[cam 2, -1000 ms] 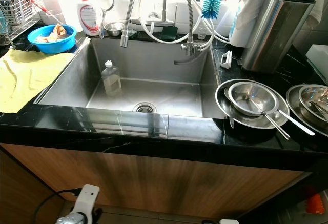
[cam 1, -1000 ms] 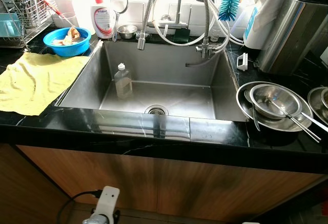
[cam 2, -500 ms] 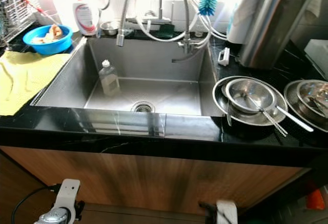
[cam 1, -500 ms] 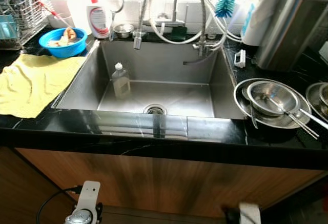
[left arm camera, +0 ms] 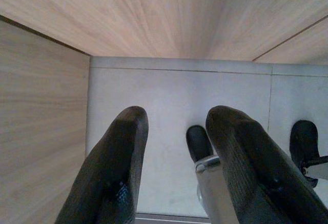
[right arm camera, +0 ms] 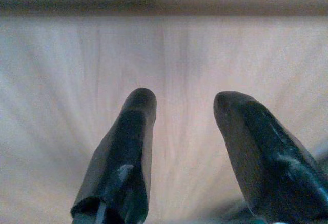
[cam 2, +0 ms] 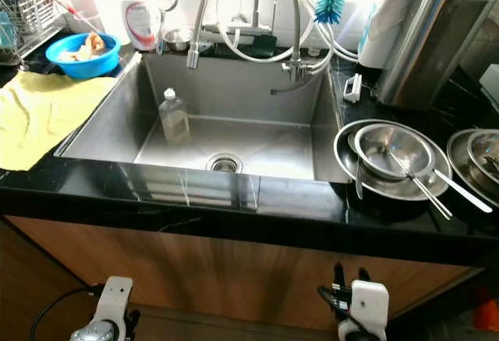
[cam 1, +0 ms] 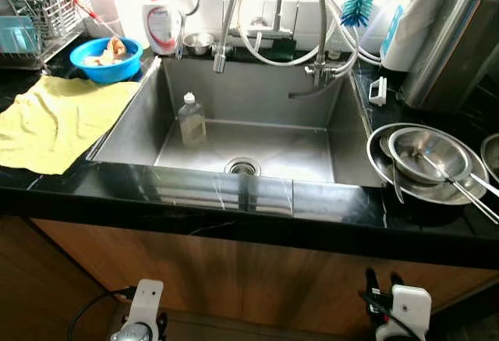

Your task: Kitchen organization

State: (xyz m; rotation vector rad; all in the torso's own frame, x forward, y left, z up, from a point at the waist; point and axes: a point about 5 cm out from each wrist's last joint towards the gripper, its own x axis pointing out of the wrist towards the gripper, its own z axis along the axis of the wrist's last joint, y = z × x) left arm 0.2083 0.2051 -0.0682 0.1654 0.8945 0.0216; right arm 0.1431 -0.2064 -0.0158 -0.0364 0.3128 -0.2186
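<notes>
Down low, the left gripper (left arm camera: 174, 167) hangs with its fingers (left arm camera: 110, 178) spread apart, holding nothing, pointing at the pale floor (left arm camera: 154, 96) beside the wooden cabinet (left arm camera: 174, 14). The right gripper (right arm camera: 184, 152) is the same story: fingers (right arm camera: 125, 152) spread, nothing between them, wooden panel (right arm camera: 169, 55) right ahead. Above them, the black counter (cam 1: 234, 200), then the steel sink (cam 1: 257, 99) with a clear bottle (cam 1: 190, 120) standing inside. A yellow cloth (cam 1: 54, 118) lies left, stacked steel bowls (cam 1: 427, 156) right. Further back, a blue bowl (cam 1: 105, 60) and a blue brush (cam 1: 358, 9).
</notes>
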